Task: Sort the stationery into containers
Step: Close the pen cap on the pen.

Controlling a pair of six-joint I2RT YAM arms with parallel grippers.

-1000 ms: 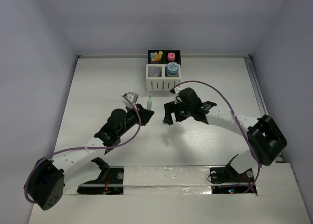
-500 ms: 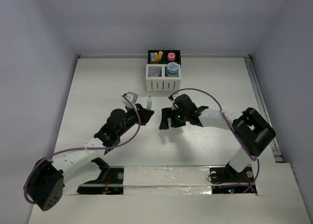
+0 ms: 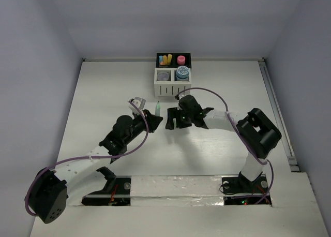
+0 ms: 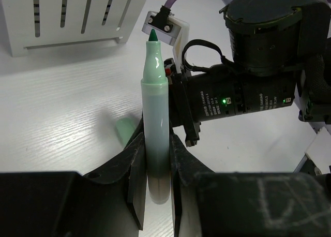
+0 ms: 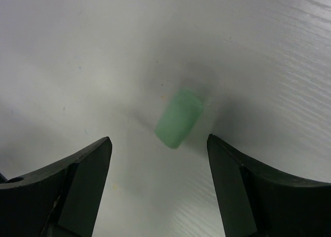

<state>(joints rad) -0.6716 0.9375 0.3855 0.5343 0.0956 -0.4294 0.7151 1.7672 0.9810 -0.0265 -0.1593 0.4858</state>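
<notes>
White-and-black four-compartment plastic organiser (image 3: 173, 86): undisturbed. The right gripper (image 3: 171, 122) has swung leftward and now hangs just in front of the organiser, jaws spread over the small green plastic cap (image 5: 178, 118). Beside it, the left gripper (image 3: 154, 120) clamps the uncapped green felt-tip marker (image 4: 155, 107) upright. Judgement: recapping precedes sorting.

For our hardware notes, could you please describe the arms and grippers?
The left arm and right arm have white links, black joints and purple cables. The left gripper and right gripper are black. Green lights show on the right arm.
</notes>
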